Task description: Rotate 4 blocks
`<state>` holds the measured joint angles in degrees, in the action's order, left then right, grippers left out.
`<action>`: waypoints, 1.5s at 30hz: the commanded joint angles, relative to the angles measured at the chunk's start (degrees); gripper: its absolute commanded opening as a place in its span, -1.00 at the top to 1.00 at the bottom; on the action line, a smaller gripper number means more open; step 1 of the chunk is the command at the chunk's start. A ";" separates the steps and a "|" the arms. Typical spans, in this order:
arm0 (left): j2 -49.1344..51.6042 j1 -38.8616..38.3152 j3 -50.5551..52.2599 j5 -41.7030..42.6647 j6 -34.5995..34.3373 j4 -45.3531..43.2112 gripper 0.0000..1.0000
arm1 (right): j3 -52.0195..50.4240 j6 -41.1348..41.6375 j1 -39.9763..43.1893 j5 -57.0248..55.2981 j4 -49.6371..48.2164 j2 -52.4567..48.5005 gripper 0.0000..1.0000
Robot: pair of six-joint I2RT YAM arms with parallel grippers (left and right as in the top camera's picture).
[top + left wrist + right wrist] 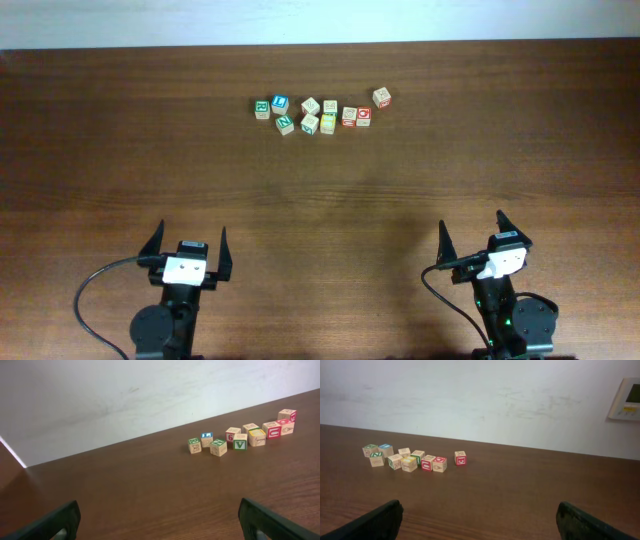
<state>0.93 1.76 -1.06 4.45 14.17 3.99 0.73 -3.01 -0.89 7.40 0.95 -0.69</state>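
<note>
Overhead: the left pincer (190,240) sits at the near edge of the table (120,150) with its two dark fingers spread wide, nothing between them and nothing touched. The right pincer (470,232) is at the same edge on the other side, equally agape and empty. The cubes lie well apart from both, in a loose row near the far edge. The green-lettered block (285,124) is toward the row's left end, just in front of the blue-topped cube (279,102) and near the green R cube (262,108). The pair of red-printed blocks (350,116) stands side by side toward the right, and the lone red block (382,97) is a little beyond them, at the very end. A yellow-topped cube (328,123) is mid-row.

Left wrist: only the fingertips (50,522) show at the bottom corners, far apart, with bare wood between them. The green-lettered block (218,447) is well ahead and to the right, and the pair of red-printed blocks (273,429) and lone red block (287,414) are farther right, below the pale wall (125,400).

Right wrist: its fingertips (592,522) also stand wide at the corners, gripping nothing. The row is far ahead on the left, with the lone red block (460,457) nearest the centre, the pair of red-printed blocks (433,464) beside it and the green-lettered block (376,459) near the left end
</note>
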 commanded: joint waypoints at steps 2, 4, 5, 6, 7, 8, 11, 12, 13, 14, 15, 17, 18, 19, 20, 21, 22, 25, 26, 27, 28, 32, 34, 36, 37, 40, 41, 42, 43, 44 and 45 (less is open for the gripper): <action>-0.59 0.28 0.02 -0.13 0.90 -3.54 -0.98 | 0.00 0.20 -0.22 -2.51 -0.42 0.37 -0.96; -0.59 0.28 -0.24 -0.13 0.90 -3.52 -0.98 | 0.37 0.20 -0.22 -3.15 -0.74 0.37 -0.97; -0.59 0.28 -0.28 0.42 0.90 -3.52 -0.98 | 0.57 0.22 -0.24 -3.10 -0.94 0.37 -0.96; -0.57 0.28 -0.39 0.74 0.87 -3.45 -0.98 | 0.83 0.22 -0.24 -3.10 -0.96 0.37 -0.96; -0.57 0.26 -0.52 0.76 0.81 -3.28 -0.98 | 1.18 0.22 -0.24 -3.10 -0.96 0.37 -0.96; -0.57 0.28 -0.63 0.94 0.44 -3.28 -0.98 | 1.70 0.22 -0.24 -3.13 -0.90 0.37 -0.96; -0.46 0.28 -1.31 0.90 0.44 -3.23 -0.98 | 3.74 0.22 -0.24 -3.17 -0.04 0.33 -0.97; -0.26 0.28 -1.70 0.87 0.44 -3.06 -0.98 | 4.63 0.22 -0.24 -3.17 0.42 0.26 -0.96; -0.02 0.28 -2.05 0.87 0.44 -2.80 -0.99 | 5.33 0.22 -0.24 -3.17 0.70 0.22 -0.96; 0.48 0.28 -2.56 0.87 0.44 -2.32 -0.98 | 6.14 0.22 -0.24 -3.17 0.94 0.15 -0.96; 0.98 0.28 -3.10 0.87 0.44 -1.70 -0.99 | 6.93 0.22 -0.24 -3.15 1.31 0.00 -0.96; 2.67 0.28 -4.37 0.90 0.44 -1.09 -0.98 | 8.70 0.22 -0.24 -3.15 3.50 -0.44 -0.96; 3.41 0.28 -4.98 0.90 0.44 -1.09 -0.98 | 9.33 0.22 -0.24 -3.15 4.37 -0.66 -0.96; 4.17 0.28 -5.62 0.90 0.44 -1.07 -0.98 | 10.10 0.22 -0.24 -3.15 5.27 -0.92 -0.96; 5.25 0.28 -6.54 0.90 0.44 -0.85 -0.98 | 10.82 0.22 -0.24 -3.15 5.90 -1.18 -0.96; 6.93 0.28 -8.11 0.90 0.46 -0.20 -0.98 | 11.67 0.24 -0.24 -3.13 6.23 -1.55 -0.96; 8.72 0.28 -9.62 0.90 0.46 0.31 -0.98 | 12.50 0.24 -0.24 -3.13 6.23 -2.05 -0.96; 13.99 0.28 -13.25 0.90 0.46 0.35 -0.98 | 14.73 0.24 -0.24 -2.86 6.23 -4.33 -0.96; 16.00 0.28 -14.69 1.09 0.46 0.37 -0.98 | 15.47 0.24 -0.24 -2.45 6.27 -5.27 -0.97; 18.03 0.28 -16.09 1.99 0.46 0.37 -0.98 | 16.33 0.24 -0.24 -1.55 6.27 -6.29 -0.97; 20.70 0.28 -17.97 3.26 0.46 0.42 -0.98 | 17.62 0.24 -0.24 -0.42 6.25 -7.82 -0.96; 29.40 0.28 -24.59 8.04 0.46 1.40 -0.98 | 23.12 0.28 -0.24 1.18 7.54 -13.38 -0.97; 34.10 0.28 -29.22 10.21 0.46 3.48 -0.98 | 26.82 0.44 -0.24 1.49 9.42 -16.81 -0.96; 39.91 0.28 -35.56 11.96 0.46 7.17 -0.98 | 32.15 0.44 -0.24 2.73 12.83 -21.46 -0.96; 43.32 0.28 -39.50 12.81 0.46 9.64 -0.98 | 34.80 0.44 -0.24 3.37 14.64 -23.98 -0.96; 50.18 0.28 -47.84 14.62 0.46 15.10 -0.98 | 42.10 0.44 -0.24 5.20 20.04 -31.04 -0.96; 53.22 0.28 -51.65 15.04 0.46 17.66 -0.98 | 44.87 0.42 -0.24 6.03 21.75 -34.05 -0.96; 56.76 0.28 -56.22 15.61 0.46 20.85 -0.98 | 47.87 0.42 -0.24 7.08 23.43 -37.46 -0.96; 59.98 0.28 -60.48 16.22 0.46 24.00 -0.98 | 50.90 0.42 -0.24 8.48 24.81 -40.92 -0.96; 63.39 0.28 -64.85 17.35 0.46 27.30 -0.98 | 53.33 0.42 -0.24 9.90 25.94 -43.95 -0.96; 67.78 0.28 -70.64 18.84 0.46 31.74 -0.98 | 57.59 0.42 -0.24 11.98 28.26 -49.20 -0.96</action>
<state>61.01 1.76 -60.62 18.74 14.17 29.28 53.98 -2.96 -0.89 15.16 28.27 -45.50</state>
